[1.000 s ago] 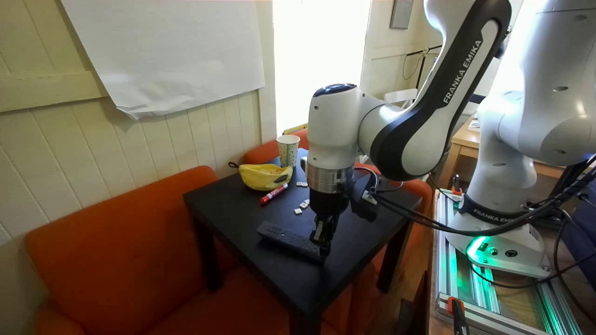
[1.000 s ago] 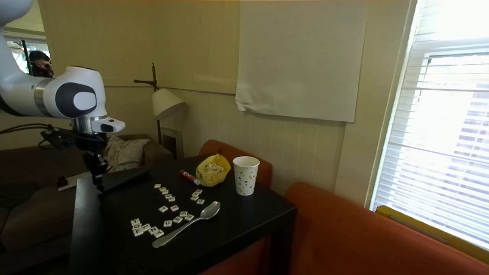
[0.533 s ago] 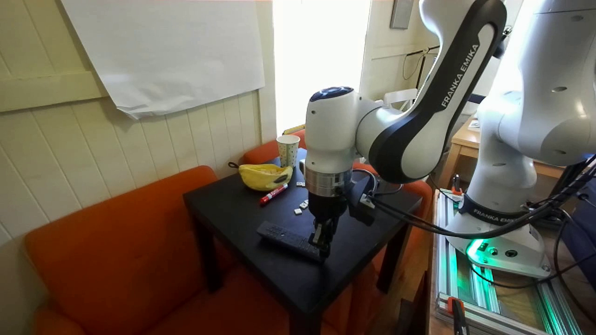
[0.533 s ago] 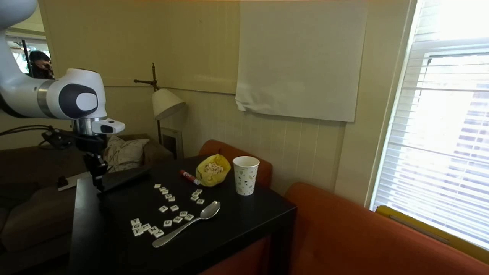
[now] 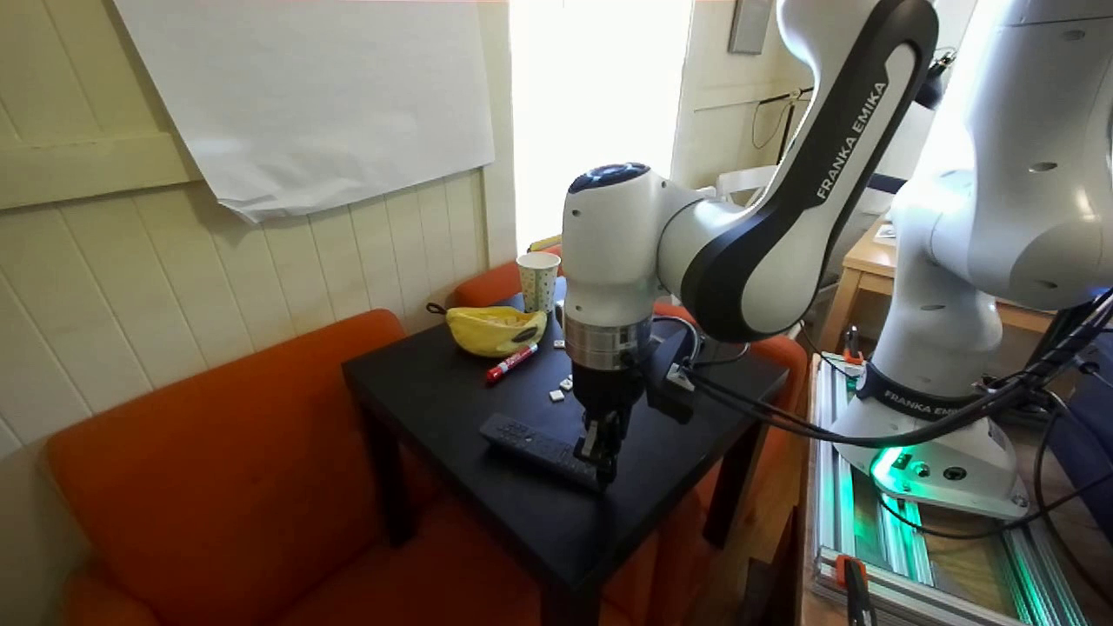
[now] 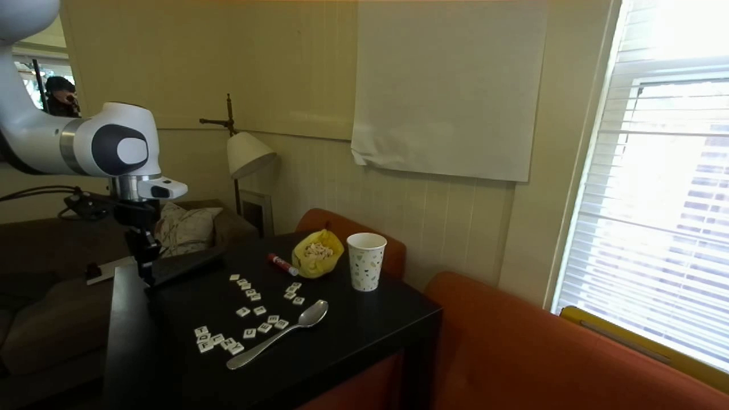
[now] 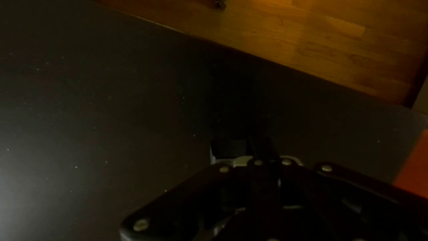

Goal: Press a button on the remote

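Observation:
The remote (image 5: pixel 532 444) is a flat black slab with rows of buttons, lying on the black table (image 5: pixel 435 391). In an exterior view it shows only as a dark low shape (image 6: pixel 191 266). My gripper (image 5: pixel 605 474) points straight down over the remote's near end, fingertips at or just above it; I cannot tell if they touch. The gripper also shows in an exterior view (image 6: pixel 148 280). In the wrist view the fingers (image 7: pixel 259 147) are together with nothing between them. A dark end with a grey edge, apparently the remote (image 7: pixel 228 149), shows beside them.
A yellow banana-shaped pouch (image 5: pixel 496 331), a red marker (image 5: pixel 511 362) and a paper cup (image 6: pixel 366 262) stand farther along the table. Several white letter tiles (image 6: pixel 249 333) and a spoon (image 6: pixel 279 336) lie there too. The table edge (image 7: pixel 247 55) is close to the gripper.
The fingertips have hardly moved, and are still over the remote's near end. The remote and other things have not moved.

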Motion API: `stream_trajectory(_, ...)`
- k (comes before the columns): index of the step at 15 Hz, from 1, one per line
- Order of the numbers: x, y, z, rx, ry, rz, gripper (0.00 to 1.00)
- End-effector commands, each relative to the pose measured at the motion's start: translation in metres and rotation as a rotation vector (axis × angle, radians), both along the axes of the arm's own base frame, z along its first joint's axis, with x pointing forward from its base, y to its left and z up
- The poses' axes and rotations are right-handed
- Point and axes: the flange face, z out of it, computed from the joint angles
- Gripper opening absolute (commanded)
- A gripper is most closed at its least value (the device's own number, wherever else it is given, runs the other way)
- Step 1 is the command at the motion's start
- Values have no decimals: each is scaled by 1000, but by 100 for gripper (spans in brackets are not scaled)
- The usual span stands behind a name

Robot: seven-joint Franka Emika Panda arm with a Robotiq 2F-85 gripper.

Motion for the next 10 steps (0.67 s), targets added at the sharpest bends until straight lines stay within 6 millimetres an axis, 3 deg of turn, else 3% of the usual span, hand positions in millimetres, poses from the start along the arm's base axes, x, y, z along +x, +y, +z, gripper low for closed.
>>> stream_trajectory(1,9,2,-28,-37,72,-14,0)
stream_trajectory(4,12,5,-25,-41,91,-14,0)
stream_trajectory(10,7,-1,17,10,10,-40,0)
